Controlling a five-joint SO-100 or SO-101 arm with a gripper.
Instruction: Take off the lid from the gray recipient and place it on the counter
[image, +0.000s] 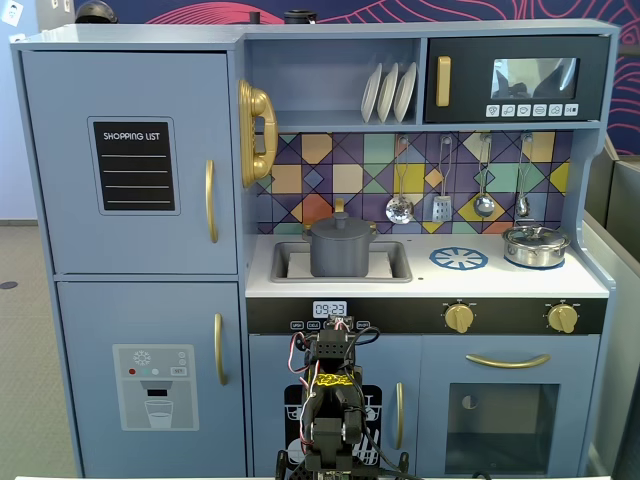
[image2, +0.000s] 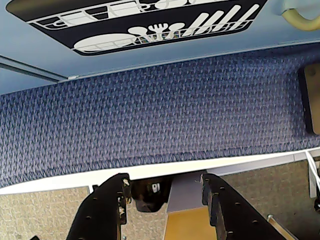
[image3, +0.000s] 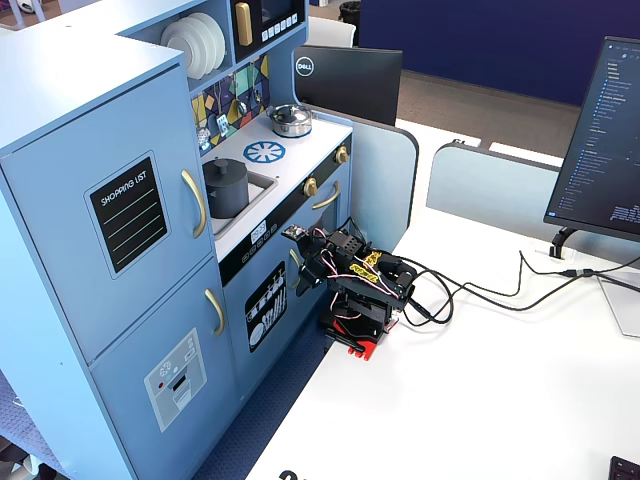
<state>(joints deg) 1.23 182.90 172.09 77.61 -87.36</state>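
The gray recipient (image: 340, 255) stands in the recessed sink of the white counter (image: 430, 283), with the dark gray lid (image: 340, 224) sitting on it, knob up. Both fixed views show it; in the side one the lid (image3: 226, 165) tops the pot (image3: 228, 192). My arm (image: 330, 400) is folded low on the table in front of the toy kitchen, well below the counter. In the wrist view my gripper (image2: 165, 180) is open and empty, facing the blue carpet and the table edge. It also shows in a fixed view (image3: 308, 272).
A shiny silver pot (image: 535, 246) with its own lid stands at the counter's right end, next to a blue printed burner circle (image: 459, 259). Utensils (image: 440, 205) hang above the counter. Cables (image3: 470, 290) and a monitor (image3: 605, 150) are on the white table.
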